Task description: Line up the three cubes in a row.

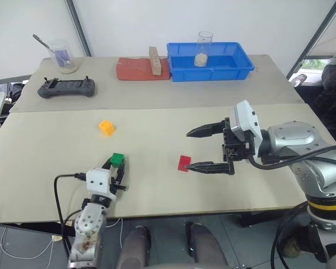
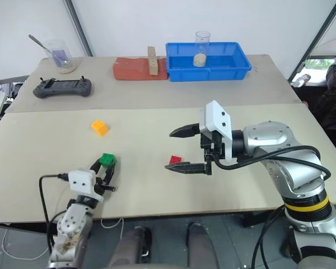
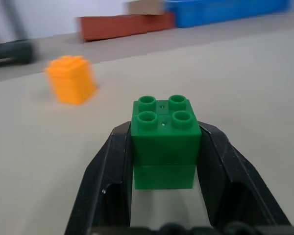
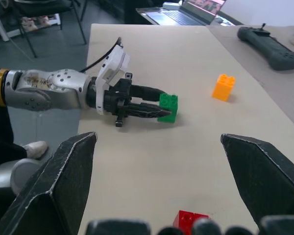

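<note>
Left wrist view: left tool [image 3: 164, 147] clamps the glossy, four-studded green cube [image 3: 164, 139].

We lose the small red studded plastic cube [image 4: 190, 218] partly behind our right wrist hardware. The blurred blue plastic bin [image 3: 225, 11] and rust-red flat slab [image 3: 122, 25] — at twelve o'clock — run out of view.

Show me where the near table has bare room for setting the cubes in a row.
Bare stretch between the orange cube and red cube; more beyond them up to the table seam. Crowded: left gripper shut on green cube; open right gripper around red.
</note>
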Motion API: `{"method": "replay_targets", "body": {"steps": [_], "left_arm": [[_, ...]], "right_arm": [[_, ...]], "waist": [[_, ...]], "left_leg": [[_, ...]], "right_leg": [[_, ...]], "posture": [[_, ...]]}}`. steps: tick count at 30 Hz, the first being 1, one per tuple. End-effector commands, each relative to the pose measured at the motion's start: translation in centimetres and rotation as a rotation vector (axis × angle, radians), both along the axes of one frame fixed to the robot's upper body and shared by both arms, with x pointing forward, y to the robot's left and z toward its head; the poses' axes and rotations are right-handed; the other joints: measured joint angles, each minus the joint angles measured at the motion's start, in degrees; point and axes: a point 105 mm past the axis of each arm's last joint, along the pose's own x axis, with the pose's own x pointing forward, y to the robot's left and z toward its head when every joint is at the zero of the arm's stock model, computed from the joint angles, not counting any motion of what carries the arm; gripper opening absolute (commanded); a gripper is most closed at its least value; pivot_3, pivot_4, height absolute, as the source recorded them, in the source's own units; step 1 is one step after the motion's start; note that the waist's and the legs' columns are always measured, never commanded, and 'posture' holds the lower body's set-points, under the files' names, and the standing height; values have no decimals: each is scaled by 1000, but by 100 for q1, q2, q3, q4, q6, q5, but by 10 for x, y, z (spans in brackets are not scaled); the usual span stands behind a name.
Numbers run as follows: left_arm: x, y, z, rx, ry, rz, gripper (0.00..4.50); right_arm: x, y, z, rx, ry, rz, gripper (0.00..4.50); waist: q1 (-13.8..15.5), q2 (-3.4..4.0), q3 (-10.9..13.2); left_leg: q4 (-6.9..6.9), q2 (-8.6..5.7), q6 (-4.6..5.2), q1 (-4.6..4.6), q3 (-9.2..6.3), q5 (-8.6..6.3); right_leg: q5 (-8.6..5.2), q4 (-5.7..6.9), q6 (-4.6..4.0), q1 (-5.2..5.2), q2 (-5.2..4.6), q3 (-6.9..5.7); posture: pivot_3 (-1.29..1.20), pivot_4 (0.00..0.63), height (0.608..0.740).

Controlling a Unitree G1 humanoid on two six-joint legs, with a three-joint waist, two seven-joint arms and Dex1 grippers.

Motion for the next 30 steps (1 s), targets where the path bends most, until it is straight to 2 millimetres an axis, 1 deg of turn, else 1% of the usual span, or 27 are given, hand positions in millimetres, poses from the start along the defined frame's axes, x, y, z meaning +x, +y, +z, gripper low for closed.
{"method": "replay_targets", "body": {"steps": [1, 2, 3, 4, 5, 7, 9, 11, 14, 15, 16, 19, 20, 21, 23, 26, 30], "left_arm": [[9, -21, 18, 30, 15, -313, 1295], [13, -25, 26, 23, 30, -419, 1295], [16, -28, 32, 13, 51, -503, 1295], [18, -30, 34, 23, 70, -571, 1295], [18, -34, 35, 61, 88, -657, 1295], [20, -40, 37, 120, 114, -792, 1295], [26, -46, 39, 163, 122, -885, 1295], [28, -53, 37, 213, 130, -967, 1295], [35, -61, 32, 249, 131, -1020, 1295], [38, -64, 31, 253, 128, -1025, 1295], [40, -66, 31, 251, 126, -1030, 1295], [47, -73, 32, 251, 112, -1028, 1295], [48, -74, 31, 253, 110, -1028, 1295], [49, -75, 31, 254, 108, -1028, 1295], [50, -77, 31, 256, 104, -1035, 1295], [49, -78, 31, 259, 106, -1049, 1295], [46, -71, 33, 262, 118, -1054, 1295]], "right_arm": [[-5, -3, 12, 17, -44, -13, 4500], [-6, -4, 13, 16, -44, -20, 4500], [-6, -4, 13, 16, -46, -25, 4500], [-7, -5, 14, 15, -47, -31, 4500], [-7, -5, 16, 15, -47, -39, 4500], [-8, -5, 18, 15, -48, -50, 4500], [-9, -4, 21, 15, -53, -61, 4500], [-9, -4, 23, 16, -57, -73, 4500], [-11, -4, 23, 14, -57, -91, 4500], [-12, -5, 23, 13, -56, -97, 4500], [-12, -5, 23, 12, -55, -102, 4500], [-14, -7, 23, 12, -52, -115, 4500], [-15, -7, 23, 12, -50, -119, 4500], [-15, -7, 22, 12, -49, -122, 4500], [-15, -8, 22, 13, -46, -127, 4500], [-15, -9, 21, 14, -42, -131, 4500], [-14, -12, 19, 14, -37, -135, 4500]], "waist": [[-2, 37, -1], [-5, 42, 1], [-11, 42, 2], [-16, 41, 1], [-15, 38, 1], [-12, 37, 0], [7, 35, 0], [17, 33, 1], [28, 24, 0], [29, 19, 2], [29, 13, 4], [34, 7, 6], [38, 6, 6], [42, 6, 6], [38, 6, 6], [38, 6, 6], [40, 0, 9]], "left_leg": [[-4, 1, -1, -13, -34, -1], [-5, 5, 0, -46, -66, -1], [-3, 11, 0, -74, -74, 0], [-2, 17, 0, -96, -68, 0], [1, 17, 1, -108, -51, 1], [2, 4, 2, -90, 25, 1], [2, 6, 3, -73, 78, 2], [2, 10, 4, -65, 89, 2], [3, 10, 4, -52, 93, 3], [8, 5, 5, -47, 98, 4], [16, 2, 7, -42, 100, 5], [18, 5, 17, -24, 82, 10], [16, 3, 49, -23, 71, 28], [16, 3, 48, -20, 62, 11], [0, 4, 52, -21, 41, -9], [0, 3, 68, -23, 34, -38], [8, -11, 72, -28, 42, -46]], "right_leg": [[0, -66, 0, 7, 2, -40], [2, -130, -2, 33, -11, -99], [3, -164, -3, 25, -18, -125], [4, -193, -4, 19, -22, -130], [5, -197, -5, 10, -36, -129], [28, -189, -14, 9, -106, -134], [32, -188, -16, 7, -125, -132], [32, -187, -15, 6, -123, -134], [57, -161, -15, 5, -122, -129], [112, -146, -4, 4, -122, -117], [129, -118, 0, 1, -122, -109], [143, -58, 5, 0, -99, -102], [143, -28, 5, -6, -97, -101], [127, -3, 22, -11, -92, -101], [114, 4, 39, -15, -79, -102], [118, 6, 28, -15, -76, -103], [109, -5, 42, -7, -96, -102]], "posture": [[0, 150, 740], [0, 150, 740], [0, 150, 740], [0, 150, 740], [0, 150, 740], [0, 150, 740], [0, 150, 740], [0, 150, 740], [0, 150, 740], [0, 150, 740], [0, 150, 740], [0, 150, 740], [0, 150, 740], [0, 150, 740], [0, 150, 740], [0, 150, 740], [0, 150, 740]]}}
